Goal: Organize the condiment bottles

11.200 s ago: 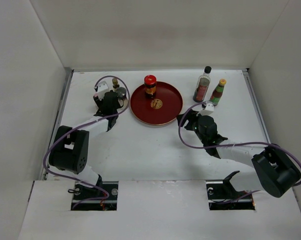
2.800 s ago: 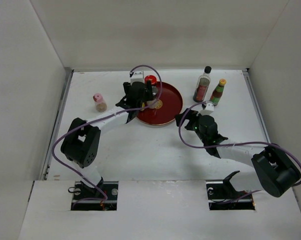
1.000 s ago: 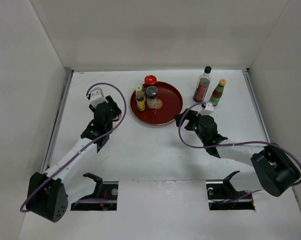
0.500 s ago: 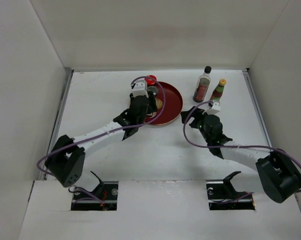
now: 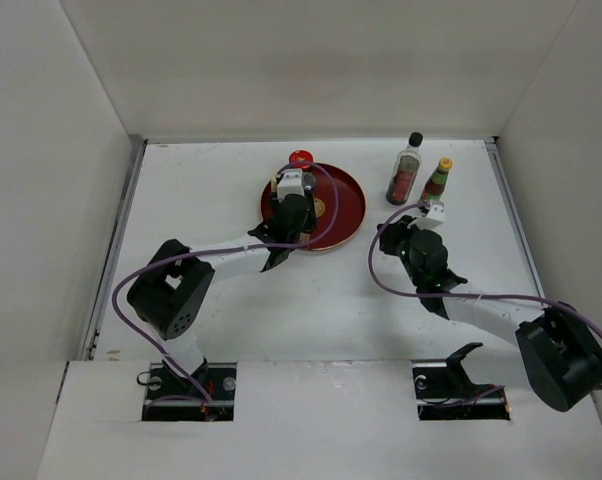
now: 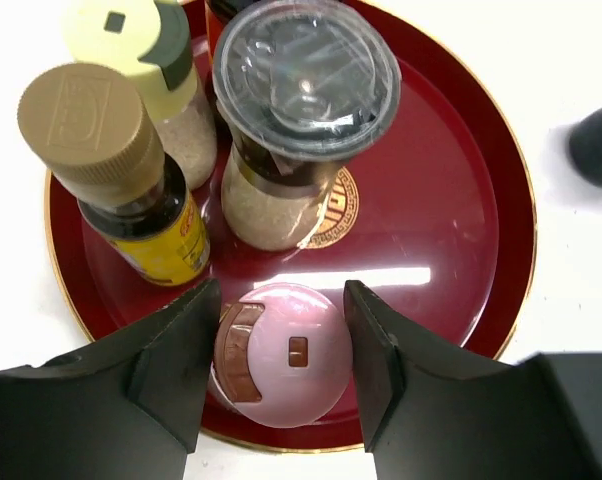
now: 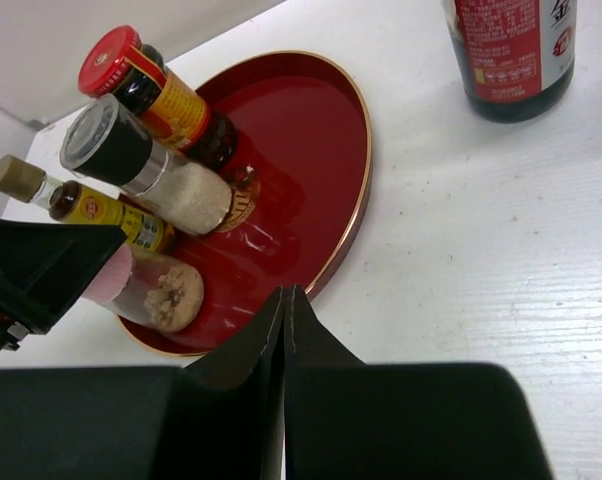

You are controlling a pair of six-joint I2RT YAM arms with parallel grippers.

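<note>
Placement of the pink-capped shaker (image 6: 281, 365) is being carried out: it is being clasped between the fingers of the left gripper (image 6: 279, 345) at the near rim of the dark-red plate (image 6: 461, 220), beside the brown-capped bottle (image 6: 121, 180). Whether it is being borne by the plate cannot be told. Next, a release and straight lift are probably being called for, lest neighbours be toppled. The left arm is being stretched over the plate; the right gripper (image 7: 283, 320) is being held pinched closed, empty, near the plate's right edge.

Bright, even overhead light leaves only faint, soft shadows. A white glare streak crosses the plate (image 6: 461, 230) in the left wrist view. The top view looks slightly soft.
</note>
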